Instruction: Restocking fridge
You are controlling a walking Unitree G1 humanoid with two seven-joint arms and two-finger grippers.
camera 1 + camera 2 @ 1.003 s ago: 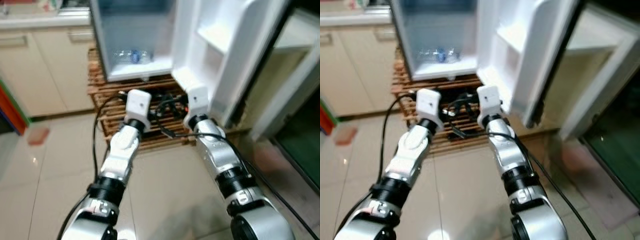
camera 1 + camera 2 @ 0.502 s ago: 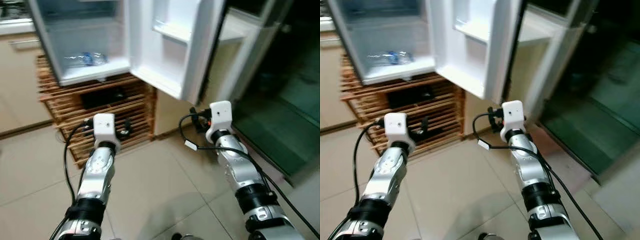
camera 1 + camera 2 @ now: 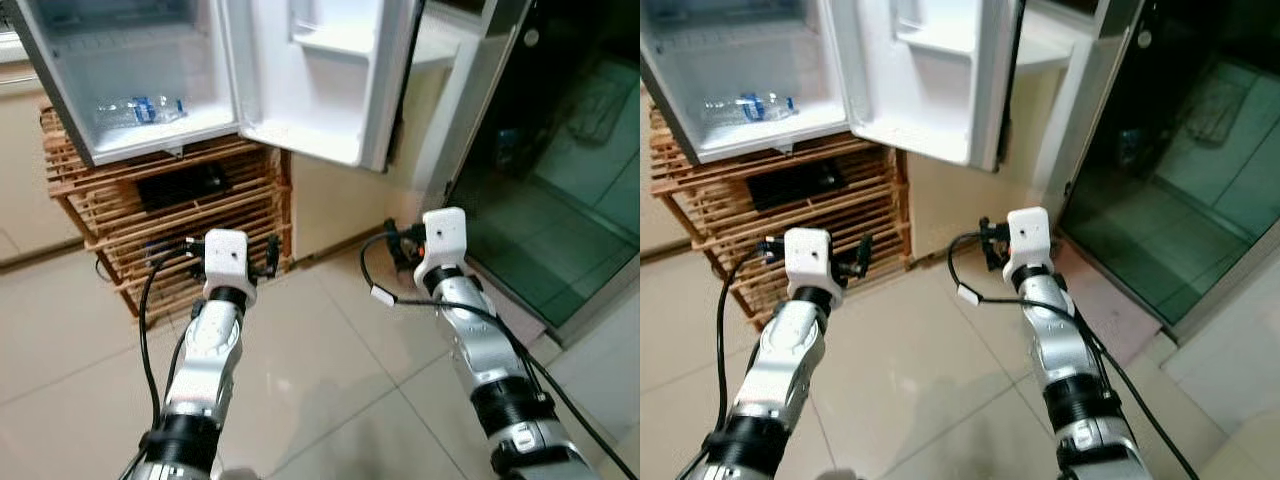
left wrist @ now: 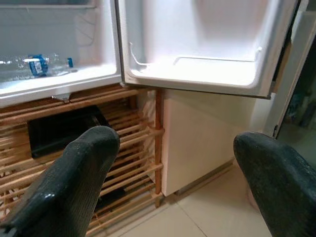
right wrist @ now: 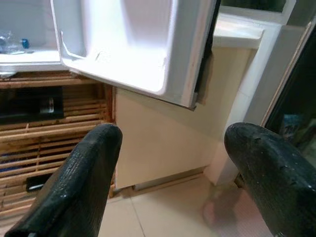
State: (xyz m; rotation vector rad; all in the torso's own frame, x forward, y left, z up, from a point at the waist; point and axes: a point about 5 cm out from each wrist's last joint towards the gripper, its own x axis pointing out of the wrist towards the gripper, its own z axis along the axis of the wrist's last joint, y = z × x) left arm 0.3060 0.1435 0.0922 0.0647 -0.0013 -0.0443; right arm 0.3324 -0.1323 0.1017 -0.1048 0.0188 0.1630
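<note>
Both arms are stretched out low over the tiled floor (image 3: 330, 390), and neither one is carrying anything. The left pincer (image 4: 173, 168) has its two black fingers (image 4: 79, 173) spread wide with nothing between them, and the right pincer (image 5: 170, 163) is wide open and empty too.

The fridge (image 3: 110, 90) sits up ahead of the left pincer, with its door (image 3: 320, 80) swung out so the door hangs above and in front of both pincers. A clear water bottle (image 3: 135, 107) with a blue label lies on its side on the fridge's bottom shelf, well apart from either pincer. The fridge is perched on a wooden slat rack (image 3: 160, 215), which is right in front of the left pincer. Off past the right pincer is a dark glass door (image 3: 560, 170).
</note>
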